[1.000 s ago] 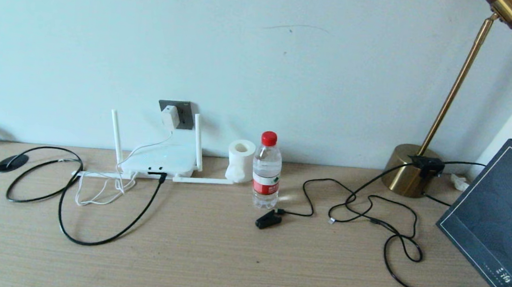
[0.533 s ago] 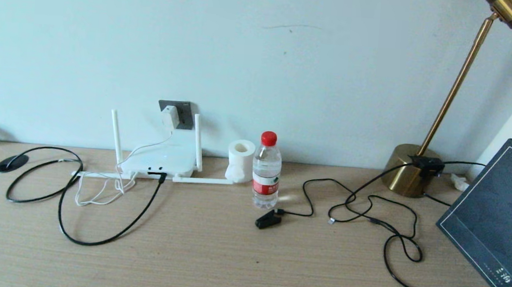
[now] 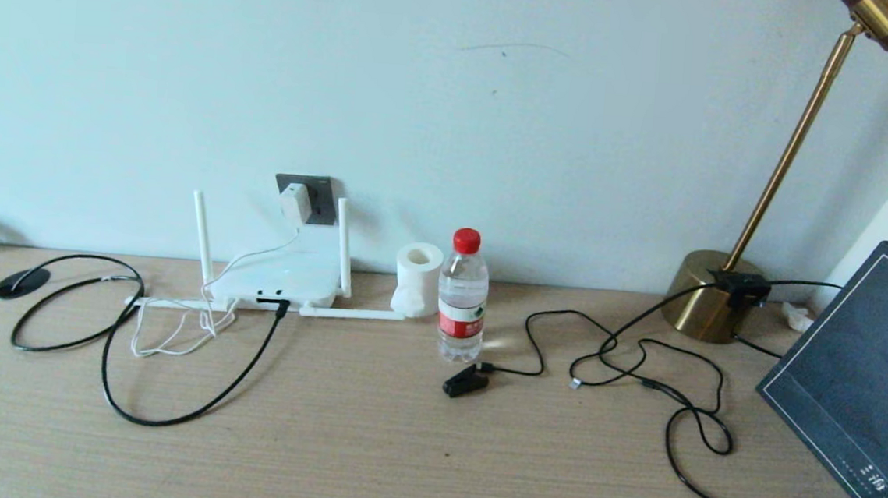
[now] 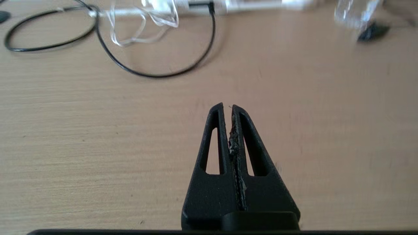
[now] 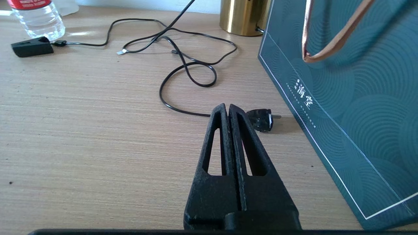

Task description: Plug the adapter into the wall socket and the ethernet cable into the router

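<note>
The white adapter [image 3: 295, 203] sits on the dark grey wall socket [image 3: 321, 193] on the wall, its thin white cord hanging down to the desk. Below it lies the white router [image 3: 278, 279] with two antennas upright and two flat. The black ethernet cable [image 3: 190, 411] loops over the desk and its plug end [image 3: 280, 307] sits at the router's front edge. My left gripper [image 4: 227, 107] is shut and empty over bare desk, well short of the cable loop [image 4: 156, 75]. My right gripper [image 5: 227, 107] is shut and empty, close to a flat black plug [image 5: 260, 119]. Neither gripper shows in the head view.
A water bottle [image 3: 462, 297] and a paper roll [image 3: 416, 277] stand right of the router. A black clip plug [image 3: 464, 380] and tangled black cords [image 3: 638, 372] lie mid-right. A brass lamp [image 3: 710, 295] and a dark gift bag [image 3: 860, 387] fill the right side.
</note>
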### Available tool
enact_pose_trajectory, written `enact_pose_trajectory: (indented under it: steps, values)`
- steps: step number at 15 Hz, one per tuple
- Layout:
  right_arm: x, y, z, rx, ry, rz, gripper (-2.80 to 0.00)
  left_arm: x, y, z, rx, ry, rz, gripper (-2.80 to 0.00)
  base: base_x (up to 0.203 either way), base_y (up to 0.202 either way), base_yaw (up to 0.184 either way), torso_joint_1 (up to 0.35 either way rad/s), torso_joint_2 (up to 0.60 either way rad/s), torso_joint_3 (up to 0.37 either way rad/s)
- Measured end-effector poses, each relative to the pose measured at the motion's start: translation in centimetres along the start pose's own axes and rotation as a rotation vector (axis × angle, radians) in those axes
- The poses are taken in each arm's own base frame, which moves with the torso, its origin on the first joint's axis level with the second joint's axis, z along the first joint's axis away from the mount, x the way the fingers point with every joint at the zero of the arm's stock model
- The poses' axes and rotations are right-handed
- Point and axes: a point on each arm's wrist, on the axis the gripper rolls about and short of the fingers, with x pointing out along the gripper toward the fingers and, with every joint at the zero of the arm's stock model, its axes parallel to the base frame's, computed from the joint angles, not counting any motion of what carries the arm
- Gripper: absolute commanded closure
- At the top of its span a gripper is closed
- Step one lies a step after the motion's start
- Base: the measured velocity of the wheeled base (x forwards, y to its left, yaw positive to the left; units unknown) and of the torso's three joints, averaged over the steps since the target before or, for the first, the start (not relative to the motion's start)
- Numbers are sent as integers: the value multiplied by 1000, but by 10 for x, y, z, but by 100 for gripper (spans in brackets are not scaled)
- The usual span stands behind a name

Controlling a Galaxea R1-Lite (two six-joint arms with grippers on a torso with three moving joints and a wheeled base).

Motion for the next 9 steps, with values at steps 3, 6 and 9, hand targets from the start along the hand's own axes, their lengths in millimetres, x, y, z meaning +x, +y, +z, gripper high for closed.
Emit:
enact_pose_trajectory:
  steps: [3,6,9]
  values:
    - [0,0,0,0,0,0,0,-2,0,-1,-4,-26,-1,0,0,0,0,0,0,0]
    - [0,0,0,-7,1,-1,0,-2,0,-2,-5,-32,0,0,0,0,0,0,0,0]
    - [0,0,0,-8,2,-1,0,-1,0,-1,-7,-60,1,0,0,0,0,0,0,0]
